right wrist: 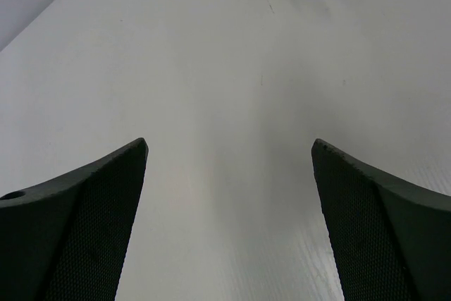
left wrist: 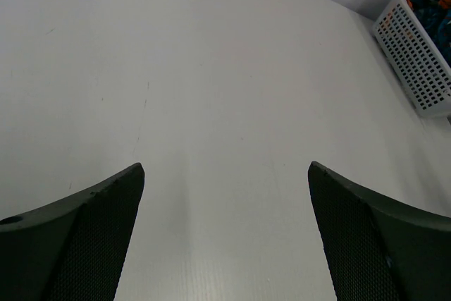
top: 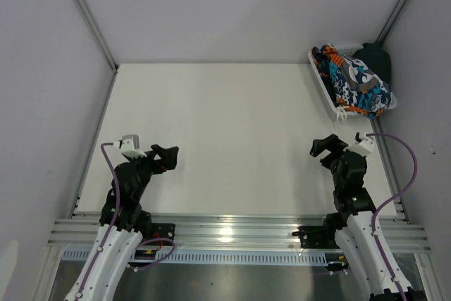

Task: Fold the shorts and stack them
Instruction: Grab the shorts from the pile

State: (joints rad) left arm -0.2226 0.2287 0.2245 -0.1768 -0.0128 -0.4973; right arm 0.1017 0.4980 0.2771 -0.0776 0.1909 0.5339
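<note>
The printed shorts [top: 354,84] are lying bunched in the white mesh basket [top: 325,84] at the far right corner of the table, orange, teal, white and navy all crumpled together. The dark shorts [top: 375,59] are sitting behind them in the same basket, up against the right wall. Neither pair is lying on the work surface.

So I am judging the task as not yet begun: nothing is spread out, nothing is folded, and no stack is forming. Everything is waiting to be done: lifting each pair out, laying it flat, folding it, then placing one on the other.

I am holding my left gripper [top: 168,154] wide apart over the near left part of the table, with nothing between the fingers. My right gripper [top: 323,147] is spread just as wide and gripping nothing, hovering near the right side, closer to the basket yet well apart from it.

The table [top: 232,132] is showing as a matte white sheet with a few faint scuffs and specks. Pale grey walls are closing it in on the left, the back and the right, with metal frame bars running along the corners, and a ribbed aluminium rail is carrying my two bases at the near edge.
</note>
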